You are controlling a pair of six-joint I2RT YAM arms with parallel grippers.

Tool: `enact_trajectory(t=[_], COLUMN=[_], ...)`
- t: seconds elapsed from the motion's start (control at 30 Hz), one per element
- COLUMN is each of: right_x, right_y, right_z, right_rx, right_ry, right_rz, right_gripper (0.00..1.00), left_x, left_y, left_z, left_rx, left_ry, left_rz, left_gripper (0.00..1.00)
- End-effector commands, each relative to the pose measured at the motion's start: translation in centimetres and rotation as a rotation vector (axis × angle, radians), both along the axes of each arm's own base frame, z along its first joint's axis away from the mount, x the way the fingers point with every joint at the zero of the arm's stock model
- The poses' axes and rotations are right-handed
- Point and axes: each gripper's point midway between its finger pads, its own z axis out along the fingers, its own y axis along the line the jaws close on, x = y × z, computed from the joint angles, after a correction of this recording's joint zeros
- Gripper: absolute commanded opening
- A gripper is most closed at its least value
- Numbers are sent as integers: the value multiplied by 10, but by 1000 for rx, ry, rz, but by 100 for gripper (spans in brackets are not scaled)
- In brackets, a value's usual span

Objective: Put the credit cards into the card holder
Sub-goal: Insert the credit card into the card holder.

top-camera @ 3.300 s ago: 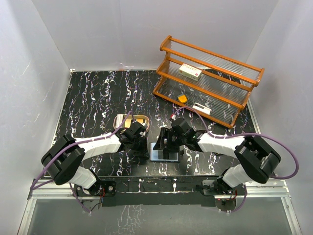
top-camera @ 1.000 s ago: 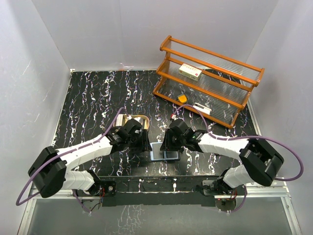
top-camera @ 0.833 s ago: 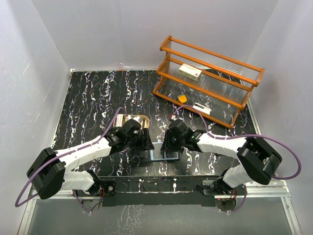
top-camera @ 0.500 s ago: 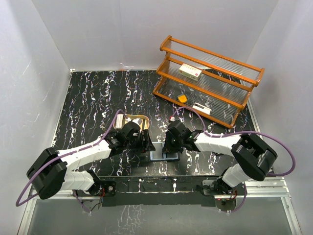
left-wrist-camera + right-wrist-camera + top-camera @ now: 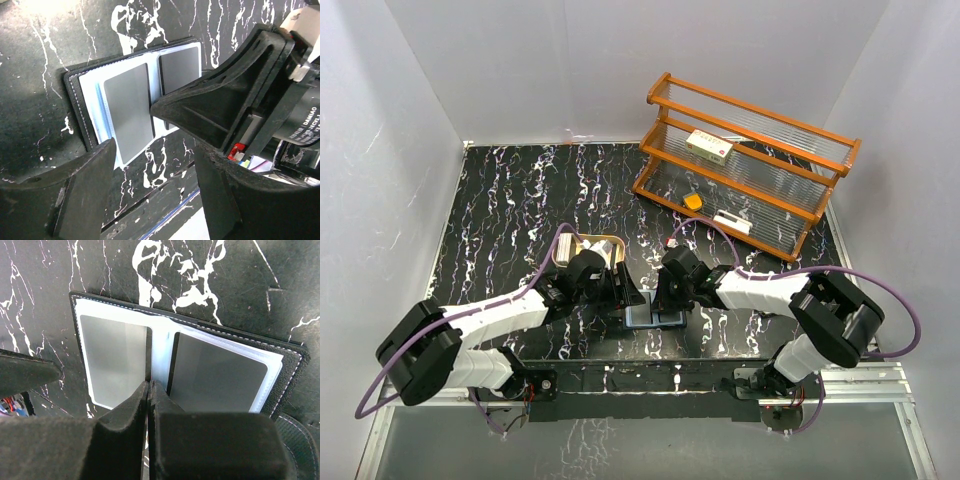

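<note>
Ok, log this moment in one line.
wallet: open flat on table | grey cards: one in each half | left jaws: open, above wallet's edge | right jaws: shut, tips at centre fold

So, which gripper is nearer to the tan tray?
Left. In the top view the left gripper is below-right of the tan tray; the right gripper is farther right, over the card holder.

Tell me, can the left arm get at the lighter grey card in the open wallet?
Probably yes. The left gripper is open right over the card holder, and the grey card lies uncovered ahead of its fingers. The right gripper, shut, sits at the fold beside it, not on it.
</note>
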Motion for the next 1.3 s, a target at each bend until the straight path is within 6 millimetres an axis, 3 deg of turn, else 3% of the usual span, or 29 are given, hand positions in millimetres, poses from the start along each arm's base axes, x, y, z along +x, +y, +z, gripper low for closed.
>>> enact_trajectory(t=[0.0,0.83,1.27], right_x=[3,0,0], right_y=[-4,-4,-4], right_z=[-10,-17,-16], right_rx=[-40,-28,-27], right_ry=[-13,-4,-5], right_rz=[-5,0,0], right_gripper=[0,0,0], left_x=[2,6,4], left_y=[-8,-1,-11], left_z=[6,-17,-18], left_rx=[-52,22,-16], left_ry=[-27,-27,-13], left_rz=[-12,1,-26], left_gripper=[63,68,68])
